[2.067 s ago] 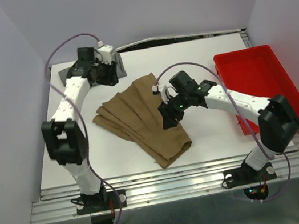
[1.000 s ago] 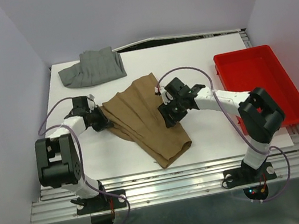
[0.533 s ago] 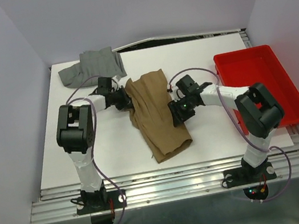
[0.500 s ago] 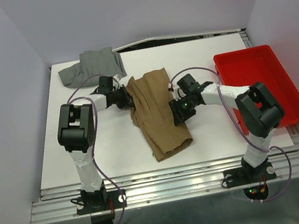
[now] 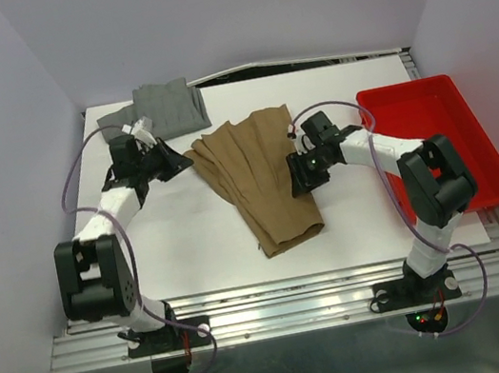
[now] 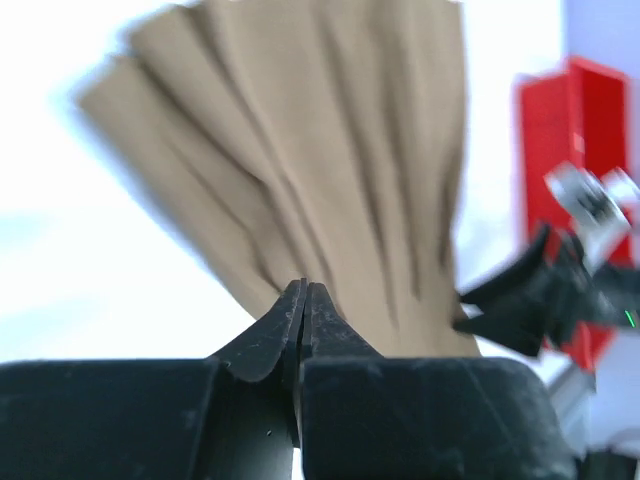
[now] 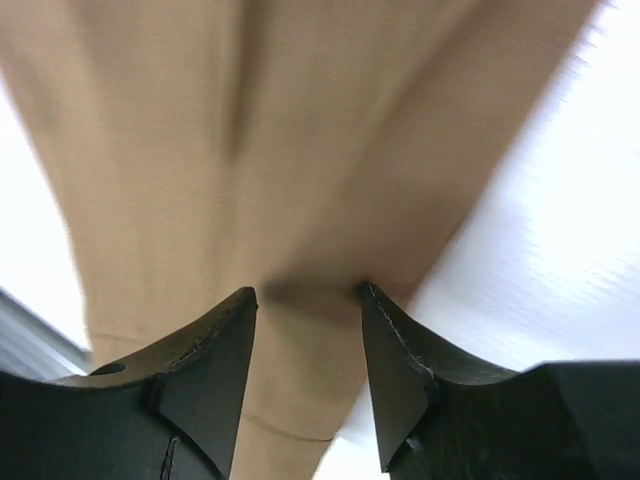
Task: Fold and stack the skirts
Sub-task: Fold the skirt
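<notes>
Tan skirt [image 5: 254, 186] lies flat mid-table, pleats fanned out, wide end toward the back, narrow end toward the near edge. Grey skirt [image 5: 163, 108] is bunched at the back left corner of the table [image 5: 183, 246], apart from the tan one.

Left gripper [image 5: 177, 159] is raised, just beside the tan skirt's back left corner and between the two skirts. In the left wrist view the left gripper [image 6: 303, 292] has its tips pressed together with no cloth seen between them, and the tan skirt [image 6: 330, 150] spreads out beyond.

Right gripper [image 5: 308, 174] is at the skirt's right edge. In the right wrist view the right gripper [image 7: 305, 300] has its fingers [image 7: 215, 340] roughly half apart, pointed down at the tan cloth [image 7: 300, 130]. There's a shadow under the tips; can't tell if they touch. No pinch.

Red tray [image 5: 417, 123] is on the right side of the table, well apart from both skirts.
</notes>
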Robot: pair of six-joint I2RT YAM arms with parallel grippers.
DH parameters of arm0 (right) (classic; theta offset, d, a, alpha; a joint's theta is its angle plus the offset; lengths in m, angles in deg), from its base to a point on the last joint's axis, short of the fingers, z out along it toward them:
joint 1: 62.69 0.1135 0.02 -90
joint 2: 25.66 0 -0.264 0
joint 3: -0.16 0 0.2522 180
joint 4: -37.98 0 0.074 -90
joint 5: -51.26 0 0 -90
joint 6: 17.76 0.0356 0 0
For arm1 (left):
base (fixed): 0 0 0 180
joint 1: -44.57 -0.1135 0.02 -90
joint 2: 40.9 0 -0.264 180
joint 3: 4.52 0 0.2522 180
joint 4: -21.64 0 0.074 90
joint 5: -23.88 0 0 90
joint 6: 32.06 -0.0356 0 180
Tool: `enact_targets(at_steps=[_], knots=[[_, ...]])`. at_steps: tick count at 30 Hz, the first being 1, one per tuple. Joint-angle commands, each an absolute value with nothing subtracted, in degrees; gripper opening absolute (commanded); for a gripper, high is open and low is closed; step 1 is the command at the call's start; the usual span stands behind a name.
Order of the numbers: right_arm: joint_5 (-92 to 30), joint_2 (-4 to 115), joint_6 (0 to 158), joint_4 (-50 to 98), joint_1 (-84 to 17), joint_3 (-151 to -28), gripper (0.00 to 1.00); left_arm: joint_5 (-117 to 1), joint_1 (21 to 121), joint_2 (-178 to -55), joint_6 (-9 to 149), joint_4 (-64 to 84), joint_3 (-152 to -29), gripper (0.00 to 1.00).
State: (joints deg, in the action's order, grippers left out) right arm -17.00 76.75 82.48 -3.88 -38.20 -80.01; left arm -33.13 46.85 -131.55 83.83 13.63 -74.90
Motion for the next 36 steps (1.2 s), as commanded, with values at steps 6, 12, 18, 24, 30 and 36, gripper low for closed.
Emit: enact_targets(at_steps=[6, 12, 18, 24, 30, 36], knots=[[-13.8, 75.6, 86.0, -3.1, -28.9, -90.7, 0.5, -18.8, 56.2, -122.6, 95.1, 31.1, -56.4, 0.0], [-18.5, 79.1, 86.5, -4.5, -23.1, -93.6, 0.49, -20.2, 58.0, -127.4, 97.2, 33.4, -54.9, 0.0], [-23.1, 82.6, 85.6, -5.1, -20.5, -94.8, 0.48, -22.6, 60.2, -131.6, 96.9, 34.1, -55.5, 0.0], [-26.5, 86.0, 85.6, -5.8, -18.7, -96.9, 0.49, -24.5, 61.0, -135.5, 96.5, 32.1, -57.1, 0.0], [-28.4, 88.3, 85.2, -7.1, -18.2, -99.0, 0.48, -27.4, 61.4, -137.9, 95.3, 29.4, -58.2, 0.0], [-28.7, 88.2, 85.2, -7.9, -17.6, -100.5, 0.51, -28.9, 61.6, -140.6, 94.2, 27.1, -59.9, 0.0]])
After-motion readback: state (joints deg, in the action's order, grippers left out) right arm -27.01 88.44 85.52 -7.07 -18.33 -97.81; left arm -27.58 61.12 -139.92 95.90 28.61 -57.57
